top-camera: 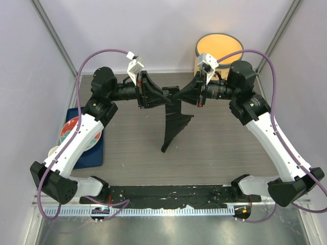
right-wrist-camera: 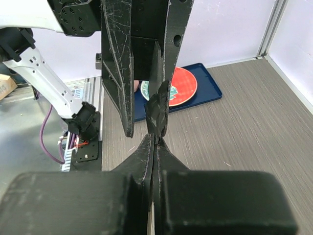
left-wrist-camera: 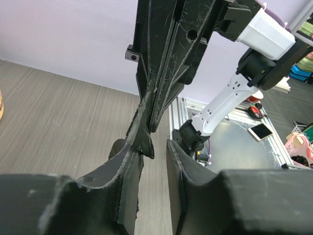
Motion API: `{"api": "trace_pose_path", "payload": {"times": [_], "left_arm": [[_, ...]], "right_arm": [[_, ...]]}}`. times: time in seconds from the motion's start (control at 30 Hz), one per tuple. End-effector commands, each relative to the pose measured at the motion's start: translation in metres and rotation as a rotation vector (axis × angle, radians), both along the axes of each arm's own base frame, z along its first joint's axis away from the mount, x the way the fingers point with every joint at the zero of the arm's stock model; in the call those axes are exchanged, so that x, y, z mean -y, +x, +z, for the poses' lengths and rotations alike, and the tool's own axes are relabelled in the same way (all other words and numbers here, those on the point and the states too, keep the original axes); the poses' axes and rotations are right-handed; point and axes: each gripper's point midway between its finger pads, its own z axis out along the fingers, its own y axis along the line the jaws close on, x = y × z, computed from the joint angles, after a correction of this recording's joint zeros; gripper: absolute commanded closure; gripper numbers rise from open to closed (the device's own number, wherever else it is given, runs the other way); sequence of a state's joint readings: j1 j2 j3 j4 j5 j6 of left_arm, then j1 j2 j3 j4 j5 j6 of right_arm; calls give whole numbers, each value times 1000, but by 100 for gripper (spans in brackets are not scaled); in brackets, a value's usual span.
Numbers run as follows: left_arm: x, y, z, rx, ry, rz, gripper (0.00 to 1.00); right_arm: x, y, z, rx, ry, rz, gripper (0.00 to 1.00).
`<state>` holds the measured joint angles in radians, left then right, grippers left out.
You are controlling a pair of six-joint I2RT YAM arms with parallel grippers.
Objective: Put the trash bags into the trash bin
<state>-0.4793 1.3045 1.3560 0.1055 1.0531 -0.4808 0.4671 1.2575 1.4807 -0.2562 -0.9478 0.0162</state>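
A black trash bag (top-camera: 176, 125), thin glossy film gathered into a narrow pleated strip, hangs in mid-air over the middle of the worktop (top-camera: 225, 148). Its long axis runs straight down from its top corner. Whether its lower end touches the worktop cannot be told.

The right gripper (top-camera: 183, 94) is clenched on that top corner, jaws pressed flat together on the film. The left gripper (top-camera: 162, 96) faces it tip to tip from the other side. Its jaws stand apart with a visible gap, and the film lies against one finger only, so it looks released rather than gripping.

The trash bin (top-camera: 225, 45), a round bucket with a dark rim and its mouth open upward, stands at the far right of the worktop, just behind the right arm. It is well apart from the hanging bag, which is not in it yet. The right arm is the nearer to it, so the bag would probably have to travel back and to the right.

A blue tray (top-camera: 97, 153) holding a red plate (top-camera: 69, 132) sits at the left, under the left arm.
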Motion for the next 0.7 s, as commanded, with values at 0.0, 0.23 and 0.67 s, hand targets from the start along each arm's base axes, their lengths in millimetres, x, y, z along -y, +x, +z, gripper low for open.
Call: {"api": "trace_pose_path", "payload": {"times": [0.0, 0.23, 0.67], "left_arm": [[-4, -9, 23, 77, -31, -9, 77], [-3, -3, 33, 63, -53, 28, 100], [4, -4, 7, 89, 20, 18, 100]], "right_arm": [[3, -5, 14, 54, 22, 1, 99], [4, -7, 9, 37, 11, 1, 99], [3, -7, 17, 51, 28, 7, 99]]}}
